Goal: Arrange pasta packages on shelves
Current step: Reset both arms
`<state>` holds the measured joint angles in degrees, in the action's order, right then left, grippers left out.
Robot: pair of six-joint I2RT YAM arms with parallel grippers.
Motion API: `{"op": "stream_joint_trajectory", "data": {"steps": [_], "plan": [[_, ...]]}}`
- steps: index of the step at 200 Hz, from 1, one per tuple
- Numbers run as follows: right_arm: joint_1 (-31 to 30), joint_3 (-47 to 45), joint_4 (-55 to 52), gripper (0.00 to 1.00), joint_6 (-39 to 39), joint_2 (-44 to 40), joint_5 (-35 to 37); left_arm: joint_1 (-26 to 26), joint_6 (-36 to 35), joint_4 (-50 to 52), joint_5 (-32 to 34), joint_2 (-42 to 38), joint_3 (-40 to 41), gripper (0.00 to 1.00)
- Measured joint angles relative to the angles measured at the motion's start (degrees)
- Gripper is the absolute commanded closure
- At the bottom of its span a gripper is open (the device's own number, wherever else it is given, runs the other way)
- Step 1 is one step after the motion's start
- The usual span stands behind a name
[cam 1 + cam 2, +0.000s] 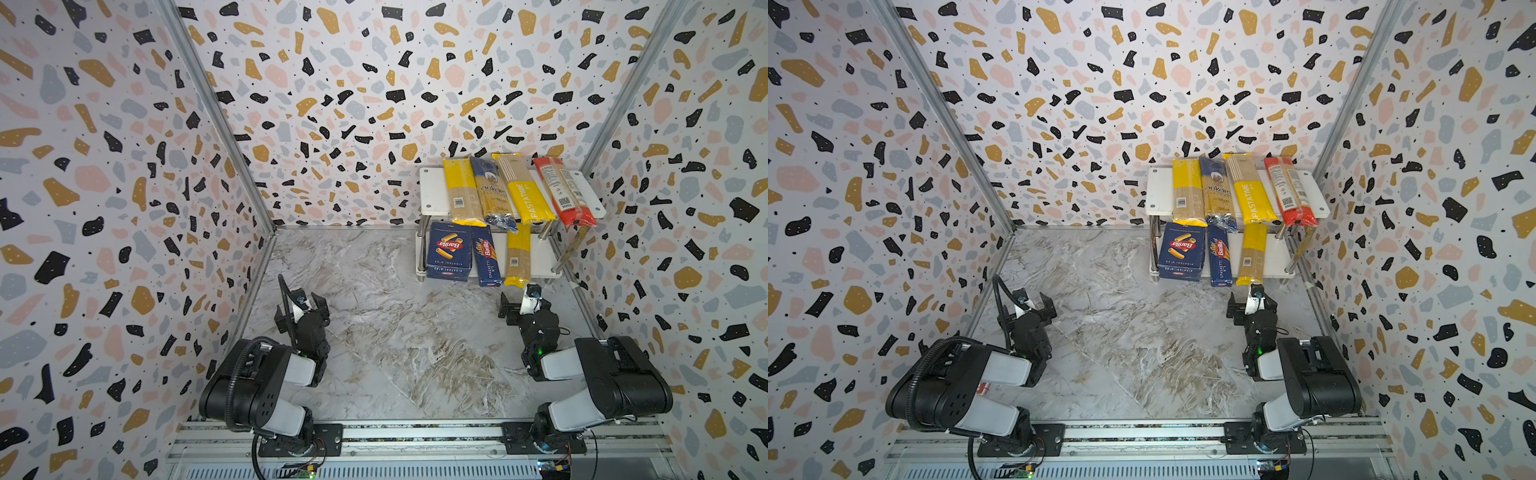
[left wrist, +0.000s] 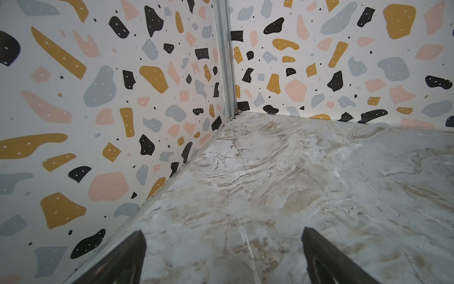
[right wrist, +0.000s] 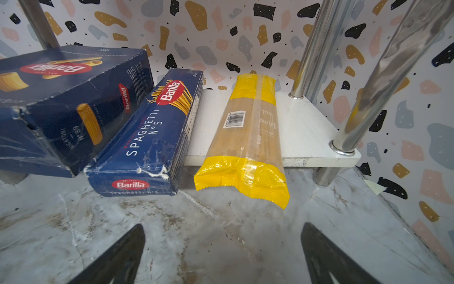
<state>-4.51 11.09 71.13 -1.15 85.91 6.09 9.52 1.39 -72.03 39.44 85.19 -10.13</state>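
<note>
Facing the shelves, we hold our right hand (spread wide, empty) just before their lower yellow bag; our left hand, equally spread, sits well away from them.

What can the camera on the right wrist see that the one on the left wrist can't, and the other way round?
Only the right wrist view shows pasta: the rigatoni box, the slim spaghetti box and a yellow spaghetti bag on the lower shelf board, plus the chrome legs. Only the left wrist view shows the metal strip where the left and back walls meet. Both show the marble tabletop, the speckled walls and an open, empty gripper: the right gripper and the left gripper.
</note>
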Motion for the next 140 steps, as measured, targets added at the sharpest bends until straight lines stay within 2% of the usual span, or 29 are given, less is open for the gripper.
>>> {"op": "stream_joint_trajectory", "data": {"steps": [140], "plan": [[0.00, 0.00, -0.02, 0.01, 0.09, 0.00, 0.17, -0.09, 0.79, 0.02, -0.94, -0.02, 0.00, 0.00]]}}
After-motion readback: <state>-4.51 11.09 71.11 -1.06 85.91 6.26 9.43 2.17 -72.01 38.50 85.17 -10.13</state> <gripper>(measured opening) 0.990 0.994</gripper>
